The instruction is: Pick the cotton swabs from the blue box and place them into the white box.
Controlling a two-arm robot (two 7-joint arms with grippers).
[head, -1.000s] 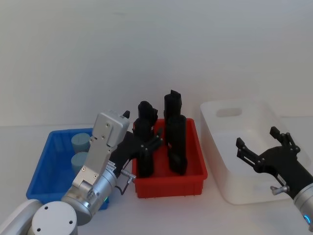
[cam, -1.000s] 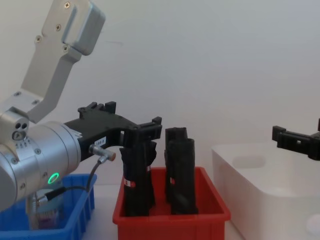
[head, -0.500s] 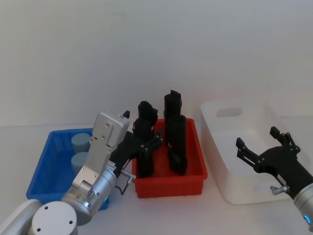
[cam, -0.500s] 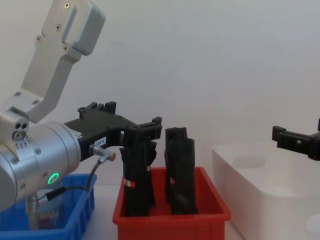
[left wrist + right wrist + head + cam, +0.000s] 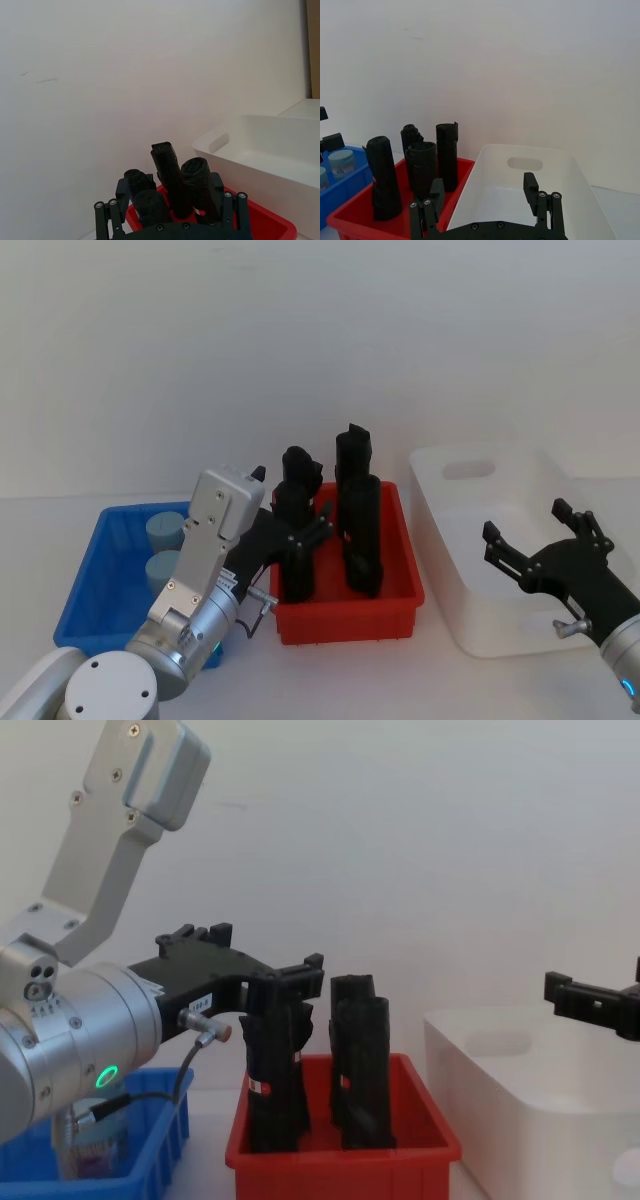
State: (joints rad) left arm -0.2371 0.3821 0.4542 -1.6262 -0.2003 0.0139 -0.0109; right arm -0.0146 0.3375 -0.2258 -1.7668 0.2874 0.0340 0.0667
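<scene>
The left gripper hangs in the lower middle of the head view with its black jaws spread apart and nothing between them. It reaches out level rather than downward, its tips over the near-left corner of the red bin, in front of the tall black objects that stand upright there. In the chest view the same gripper crosses the centre-left of the frame, well above the bins. Over at the lower right of the head view, the right gripper hovers above the near part of the white box, its jaws apart too and carrying nothing. The cotton swabs sit in the blue box at the left of the frame: two lidded tubs show, one behind the other, on the side of the box nearest the left arm, which partly covers them. What can be seen of the white box's inside looks bare. From where I stand, the job looks to be at its very start, at the reach before the first pick. The left gripper looks the natural one for it, being next to the blue box, but it points at the wrong bin. It would need to come back toward the left of the frame, tip its jaws downward, settle astride one tub and close on it before carrying it over the red bin to the white box.
</scene>
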